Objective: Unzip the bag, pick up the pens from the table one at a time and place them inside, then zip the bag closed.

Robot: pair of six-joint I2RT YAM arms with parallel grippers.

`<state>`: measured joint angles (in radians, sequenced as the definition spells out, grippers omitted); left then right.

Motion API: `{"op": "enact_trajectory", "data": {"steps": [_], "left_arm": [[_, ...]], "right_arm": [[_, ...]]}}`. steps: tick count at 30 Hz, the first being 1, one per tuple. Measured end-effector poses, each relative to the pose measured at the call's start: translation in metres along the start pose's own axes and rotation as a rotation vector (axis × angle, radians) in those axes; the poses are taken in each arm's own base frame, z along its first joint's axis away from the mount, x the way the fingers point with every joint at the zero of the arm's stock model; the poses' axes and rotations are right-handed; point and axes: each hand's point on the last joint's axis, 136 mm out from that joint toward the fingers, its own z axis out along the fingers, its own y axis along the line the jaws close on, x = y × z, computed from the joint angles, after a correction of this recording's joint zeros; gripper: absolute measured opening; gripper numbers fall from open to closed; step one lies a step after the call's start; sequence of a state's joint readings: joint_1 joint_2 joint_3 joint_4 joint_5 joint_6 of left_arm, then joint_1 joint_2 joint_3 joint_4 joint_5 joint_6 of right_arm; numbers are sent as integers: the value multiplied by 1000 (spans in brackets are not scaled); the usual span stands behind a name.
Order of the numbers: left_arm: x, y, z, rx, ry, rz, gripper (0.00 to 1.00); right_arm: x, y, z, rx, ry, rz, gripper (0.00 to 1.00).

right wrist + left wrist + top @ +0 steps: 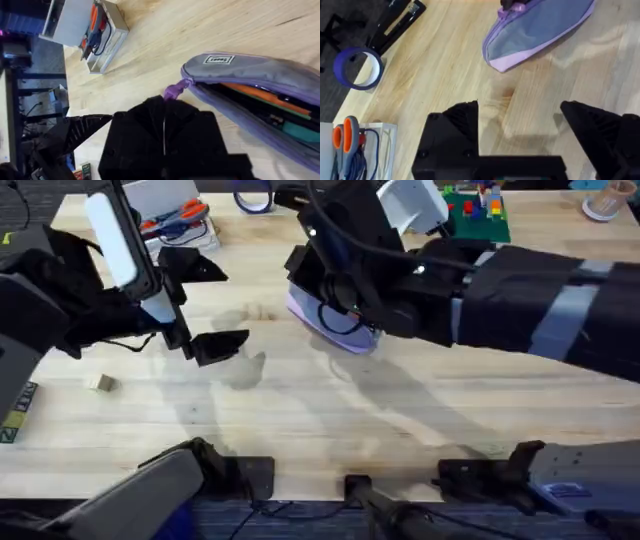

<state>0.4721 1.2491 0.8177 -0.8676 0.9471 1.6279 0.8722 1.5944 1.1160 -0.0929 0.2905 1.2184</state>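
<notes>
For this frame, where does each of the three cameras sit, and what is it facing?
Overhead: above the arm bases, looking down and forward over the table; both arms show.
Left wrist: over the tabletop, facing the bag; its open left gripper below.
Right wrist: close on the open bag, pens inside; right gripper shut on the zipper pull.
All three share the bag.

A roll of blue tape (357, 67) lies beside a white tray (362, 150) holding orange-handled scissors (345, 142).

Bare table (330, 420) in front — bag (325, 315) blocks centre.
</notes>
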Motion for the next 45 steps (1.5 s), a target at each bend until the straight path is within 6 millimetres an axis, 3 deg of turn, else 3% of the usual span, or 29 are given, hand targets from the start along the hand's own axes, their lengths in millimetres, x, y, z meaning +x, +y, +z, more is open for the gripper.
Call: {"op": "enact_trajectory", "data": {"steps": [12, 24, 32, 45], "left_arm": [[-16, 30, 1, -94, -94, 136, 991], [-27, 53, 38, -67, -233, 115, 991], [-29, 44, 68, 16, -271, 79, 991], [-10, 23, 116, 142, -285, 25, 991]], "right_arm": [[0, 0, 0, 0, 0, -1, 30], [-2, -1, 0, 2, -4, -12, 30], [-5, -2, 1, 4, -8, -9, 30], [-5, -2, 1, 4, -8, -9, 30]]}}
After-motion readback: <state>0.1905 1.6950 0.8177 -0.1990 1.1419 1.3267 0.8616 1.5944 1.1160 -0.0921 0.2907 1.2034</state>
